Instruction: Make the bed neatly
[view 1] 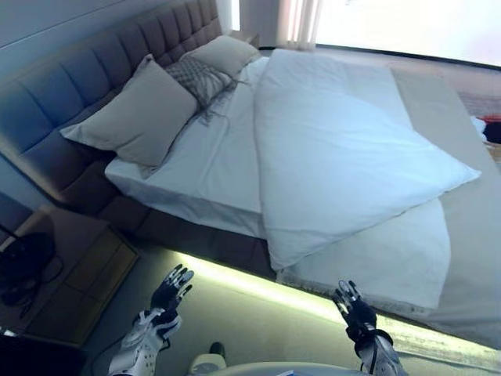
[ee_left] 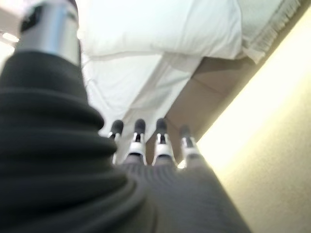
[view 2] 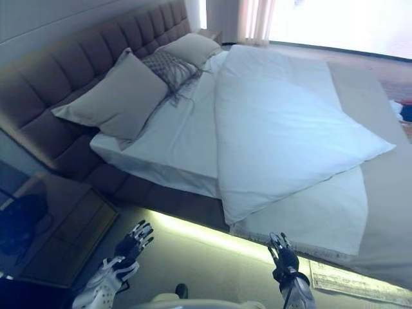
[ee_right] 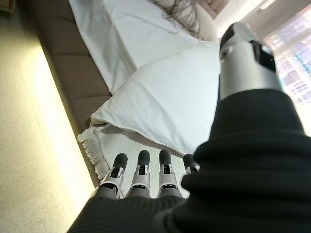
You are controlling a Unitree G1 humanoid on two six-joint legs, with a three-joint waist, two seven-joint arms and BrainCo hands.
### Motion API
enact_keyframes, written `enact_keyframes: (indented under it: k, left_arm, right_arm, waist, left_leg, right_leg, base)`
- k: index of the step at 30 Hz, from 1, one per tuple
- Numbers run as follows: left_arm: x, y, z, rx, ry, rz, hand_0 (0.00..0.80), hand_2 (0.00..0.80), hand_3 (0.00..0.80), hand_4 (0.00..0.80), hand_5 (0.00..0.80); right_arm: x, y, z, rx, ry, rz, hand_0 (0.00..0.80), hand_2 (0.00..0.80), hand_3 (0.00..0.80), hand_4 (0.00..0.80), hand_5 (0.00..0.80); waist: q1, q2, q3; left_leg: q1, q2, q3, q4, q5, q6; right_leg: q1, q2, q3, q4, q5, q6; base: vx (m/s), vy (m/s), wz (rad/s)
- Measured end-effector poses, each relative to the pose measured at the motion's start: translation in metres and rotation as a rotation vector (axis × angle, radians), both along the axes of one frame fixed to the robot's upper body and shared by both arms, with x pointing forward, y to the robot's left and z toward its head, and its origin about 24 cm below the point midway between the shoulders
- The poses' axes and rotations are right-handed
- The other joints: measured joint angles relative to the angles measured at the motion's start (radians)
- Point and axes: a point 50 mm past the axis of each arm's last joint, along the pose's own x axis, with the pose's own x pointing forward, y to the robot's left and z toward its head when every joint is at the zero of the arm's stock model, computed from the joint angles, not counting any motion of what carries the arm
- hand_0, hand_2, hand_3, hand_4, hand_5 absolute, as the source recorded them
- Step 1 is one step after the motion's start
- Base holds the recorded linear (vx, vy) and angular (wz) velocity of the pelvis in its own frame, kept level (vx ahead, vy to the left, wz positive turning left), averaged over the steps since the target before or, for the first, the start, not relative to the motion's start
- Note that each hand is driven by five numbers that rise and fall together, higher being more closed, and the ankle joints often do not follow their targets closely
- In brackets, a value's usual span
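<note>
A bed (view 1: 196,160) with a white sheet stands before me. A white duvet (view 1: 337,149) lies crooked on it, one corner hanging over the near side. A fringed white throw (view 1: 391,266) lies under that corner. Two beige pillows (view 1: 141,117) and a patterned cushion (view 1: 200,78) lean on the tufted headboard (view 1: 70,86). My left hand (view 1: 171,290) is open, low beside the bed's near edge, holding nothing. My right hand (view 1: 354,307) is open too, just short of the throw's fringe (ee_right: 92,150).
A dark nightstand (view 1: 70,274) with a black object (view 1: 23,262) on it stands at my left by the headboard. A lit strip (view 1: 258,286) runs under the bed's near side. A curtained window (view 1: 376,19) is beyond the bed.
</note>
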Motion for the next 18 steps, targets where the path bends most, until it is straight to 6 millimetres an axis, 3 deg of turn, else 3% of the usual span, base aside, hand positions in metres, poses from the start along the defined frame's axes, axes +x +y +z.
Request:
enact_keyframes:
  k: [2,4,6,8,9,10,12,13,14,16,17,18]
  left_arm:
    - [0.006,-0.001,0.002,-0.001,-0.015,-0.004,0.000,0.000,0.000,0.000,0.000]
    - [0.007,0.002,0.001,0.003,-0.010,0.003,0.000,0.000,0.000,0.000,0.000]
    - [0.005,0.006,0.000,0.007,0.000,0.019,0.000,0.000,0.000,0.000,0.000]
    - [0.001,0.017,0.001,0.029,0.006,0.040,0.000,0.000,0.000,0.000,0.000]
    - [-0.004,0.027,0.002,0.057,0.017,0.046,0.000,0.000,0.000,0.000,0.000]
    - [-0.008,0.025,-0.003,0.046,0.041,0.060,0.000,0.000,0.000,0.000,0.000]
    - [-0.025,0.009,-0.013,-0.012,0.075,0.073,0.000,0.000,0.000,0.000,0.000]
    - [-0.033,0.004,-0.018,-0.033,0.096,0.087,0.000,0.000,0.000,0.000,0.000]
    - [-0.040,-0.001,-0.023,-0.051,0.118,0.102,0.000,0.000,0.000,0.000,0.000]
    - [-0.046,-0.010,-0.028,-0.110,0.127,0.133,0.000,0.000,0.000,0.000,0.000]
    - [-0.049,-0.013,-0.029,-0.126,0.130,0.143,0.000,0.000,0.000,0.000,0.000]
    - [-0.047,-0.013,-0.028,-0.129,0.116,0.143,0.000,0.000,0.000,0.000,0.000]
  right_arm:
    - [-0.005,0.002,-0.003,0.010,0.015,-0.002,0.000,0.000,0.000,0.000,0.000]
    - [-0.007,0.005,-0.005,0.027,0.014,0.004,0.000,0.000,0.000,0.000,0.000]
    - [-0.009,0.006,-0.006,0.035,0.010,0.017,0.000,0.000,0.000,0.000,0.000]
    - [-0.012,0.007,-0.007,0.041,0.012,0.035,0.000,0.000,0.000,0.000,0.000]
    - [-0.013,0.009,-0.008,0.049,0.017,0.045,0.000,0.000,0.000,0.000,0.000]
    - [-0.016,0.004,-0.009,0.036,0.032,0.044,0.000,0.000,0.000,0.000,0.000]
    - [-0.027,-0.015,-0.008,-0.020,0.077,0.068,0.000,0.000,0.000,0.000,0.000]
    - [-0.029,-0.023,-0.007,-0.043,0.096,0.084,0.000,0.000,0.000,0.000,0.000]
    - [-0.030,-0.030,-0.006,-0.068,0.113,0.106,0.000,0.000,0.000,0.000,0.000]
    - [-0.034,-0.040,-0.003,-0.103,0.137,0.120,0.000,0.000,0.000,0.000,0.000]
    - [-0.037,-0.042,-0.002,-0.112,0.142,0.119,0.000,0.000,0.000,0.000,0.000]
    - [-0.039,-0.039,-0.003,-0.102,0.138,0.116,0.000,0.000,0.000,0.000,0.000]
  waist:
    - [0.005,0.001,0.008]
    - [0.003,-0.001,0.009]
    - [0.005,0.015,0.008]
    - [0.007,0.004,0.001]
    - [0.015,-0.014,-0.008]
    - [0.024,0.003,-0.011]
    - [0.030,0.074,-0.027]
    - [0.030,0.097,-0.031]
    - [0.028,0.112,-0.040]
    - [0.027,0.113,-0.043]
    - [0.031,0.110,-0.042]
    - [0.027,0.091,-0.039]
  left_leg:
    - [-0.001,0.002,-0.012,0.006,-0.004,0.000]
    - [-0.019,0.001,-0.030,0.030,-0.012,-0.008]
    - [-0.048,0.034,-0.040,0.060,-0.023,-0.024]
    - [-0.065,0.076,-0.057,0.066,-0.022,-0.048]
    - [-0.071,0.099,-0.059,0.058,-0.011,-0.074]
    - [-0.063,0.141,-0.061,0.054,0.003,-0.093]
    - [-0.044,0.243,-0.059,0.037,0.004,-0.076]
    - [-0.032,0.272,-0.057,0.028,0.012,-0.060]
    - [-0.033,0.292,-0.058,0.023,0.016,-0.041]
    - [-0.040,0.300,-0.054,0.022,0.045,0.003]
    - [-0.061,0.295,-0.056,0.044,0.079,0.000]
    - [-0.109,0.286,-0.061,0.081,0.140,-0.057]
  right_leg:
    - [-0.029,-0.017,0.012,0.063,-0.027,-0.021]
    - [-0.047,-0.066,0.033,0.085,-0.036,-0.037]
    - [-0.047,-0.107,0.071,0.062,-0.021,-0.012]
    - [-0.034,-0.124,0.070,-0.031,-0.001,0.006]
    - [-0.024,-0.118,0.070,-0.085,0.017,0.031]
    - [-0.020,-0.080,0.053,-0.083,0.062,0.077]
    - [-0.009,0.017,0.018,-0.084,0.054,0.057]
    - [-0.008,0.045,0.008,-0.080,0.047,0.046]
    - [-0.009,0.068,0.000,-0.076,0.040,0.034]
    - [-0.009,0.084,-0.008,-0.073,0.033,0.022]
    - [-0.010,0.087,-0.009,-0.071,0.029,0.020]
    - [-0.008,0.085,-0.008,-0.083,0.026,0.015]
  base:
    - [0.028,-0.336,-0.08]
    - [0.051,-0.410,0.04]
    - [0.063,-0.445,0.13]
    - [0.028,-0.410,0.04]
    - [-0.001,-0.440,0.00]
    - [-0.011,-0.397,-0.04]
    - [-0.017,-0.444,-0.14]
    - [-0.014,-0.344,-0.16]
    - [-0.018,-0.241,-0.06]
    - [-0.102,-0.175,0.11]
    - [-0.158,-0.163,0.34]
    - [-0.148,-0.152,0.58]
